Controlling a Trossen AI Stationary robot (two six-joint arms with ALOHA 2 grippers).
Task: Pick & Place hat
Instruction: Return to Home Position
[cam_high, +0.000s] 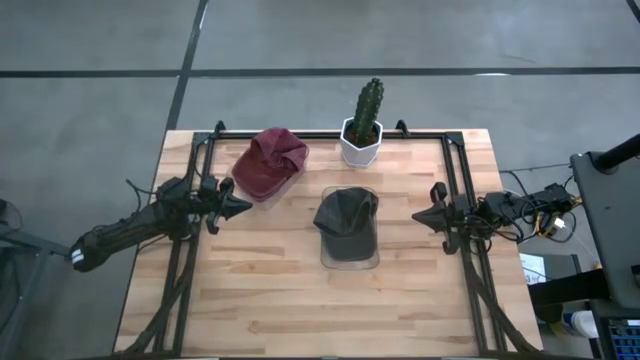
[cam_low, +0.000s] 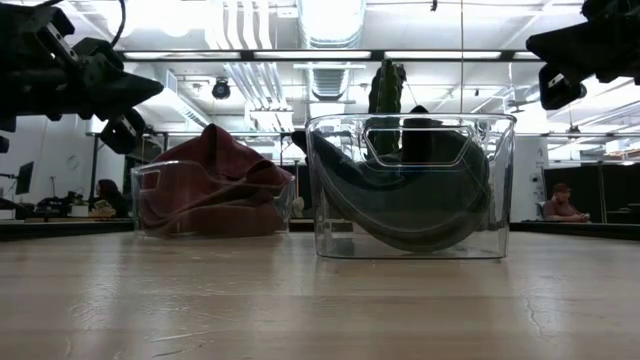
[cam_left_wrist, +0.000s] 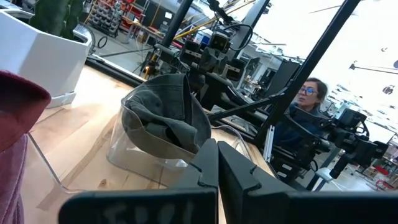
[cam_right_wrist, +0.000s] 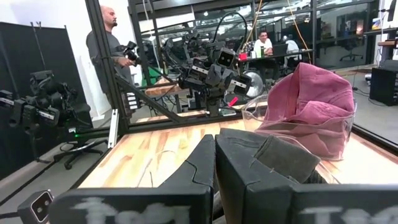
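Observation:
A dark grey hat (cam_high: 347, 222) lies in a clear bin (cam_high: 350, 262) at the table's middle; it also shows in the low view (cam_low: 400, 190) and the left wrist view (cam_left_wrist: 168, 115). A maroon hat (cam_high: 272, 163) lies in a second clear bin (cam_low: 150, 200) at the far left. My left gripper (cam_high: 243, 206) is shut and empty, just beside the maroon hat's bin, above the table. My right gripper (cam_high: 420, 215) is shut and empty, to the right of the grey hat's bin.
A cactus in a white pot (cam_high: 362, 135) stands at the far edge between the bins. A black frame (cam_high: 460, 200) runs along the table's left, right and far sides. People show in the room beyond the table. Bare wood lies along the near half (cam_high: 320, 310).

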